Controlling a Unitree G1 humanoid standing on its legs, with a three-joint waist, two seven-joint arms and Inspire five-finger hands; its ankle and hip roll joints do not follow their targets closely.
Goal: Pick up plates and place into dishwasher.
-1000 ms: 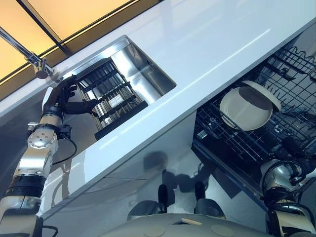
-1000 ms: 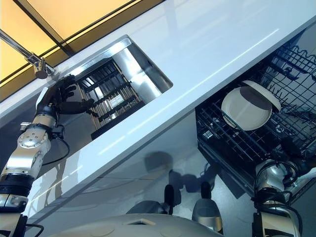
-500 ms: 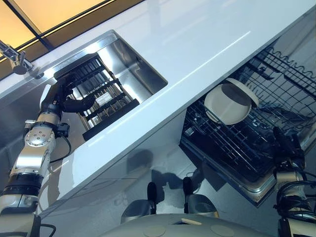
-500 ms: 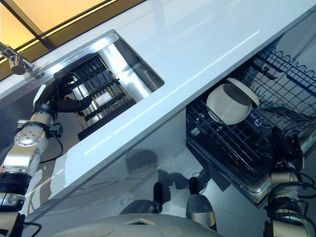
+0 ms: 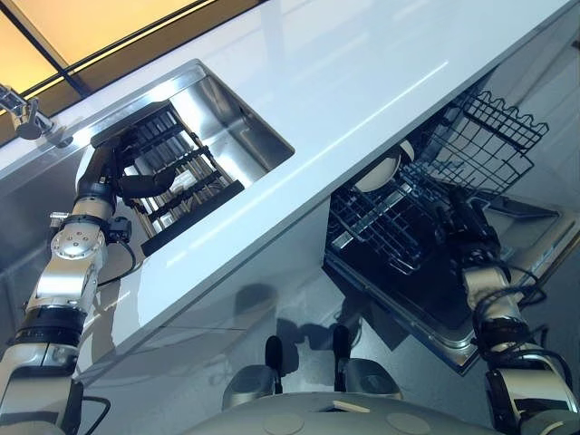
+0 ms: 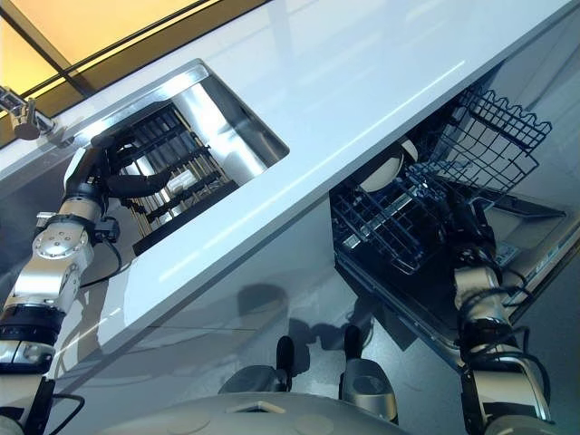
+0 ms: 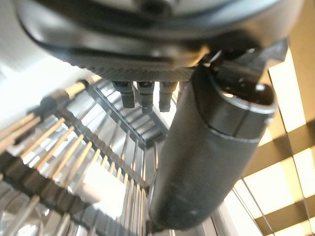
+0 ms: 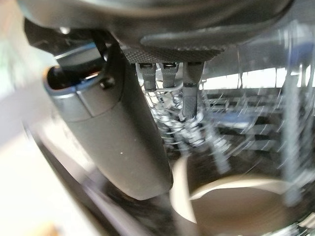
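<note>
Head views: a white countertop (image 5: 362, 63) with an inset stainless-steel sink (image 5: 237, 116) holding a black slatted drying rack (image 5: 177, 186). Below the counter edge, the black wire dishwasher rack (image 5: 399, 222) stands pulled out over the open dishwasher door (image 5: 507, 272).

The round white plates sit in the dishwasher rack, partly hidden beneath the counter edge; in the right wrist view a pale rim (image 8: 231, 196) shows past the fingers. Half a second ago the plates stood plainly visible in the rack; the rack has slid in under the counter, and more of the plates is now covered by the counter.

The right hand (image 5: 462, 217) has risen from the lower right corner of the view and now lies against the wires of the dishwasher rack, just beside the plates. Its fingers (image 8: 189, 93) hang straight and its thumb stands apart, grasping nothing.

The left hand (image 5: 122, 168) remains over the drying rack in the sink, as before. In the left wrist view its fingers (image 7: 142, 93) are extended above the slats, relaxed and holding nothing.
</note>
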